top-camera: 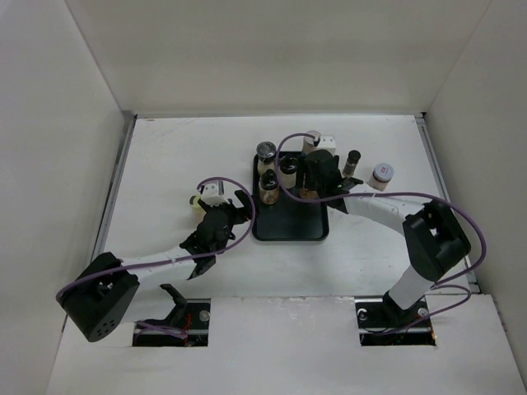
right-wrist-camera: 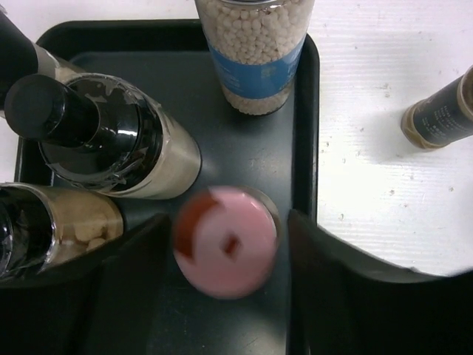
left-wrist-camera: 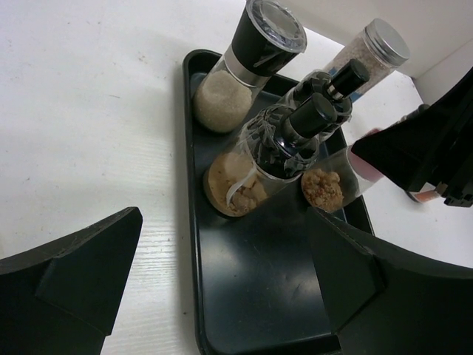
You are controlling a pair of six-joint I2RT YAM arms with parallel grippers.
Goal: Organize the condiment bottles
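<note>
The right fingers [right-wrist-camera: 347, 296] straddle the pink-capped jar [right-wrist-camera: 225, 242], grip impossible to tell, on the black tray [top-camera: 288, 226] in the middle of the table [top-camera: 181, 156] with four other bottles [top-camera: 265, 152], two more bottles [top-camera: 383, 174] stand nearer the right edge, and the left fingers [left-wrist-camera: 81, 274] gape wide, empty.

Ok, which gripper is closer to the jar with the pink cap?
Right. The right gripper straddles the pink-capped jar, a finger on either side of its cap. The left gripper hangs open over the table, off the tray's left edge.
</note>
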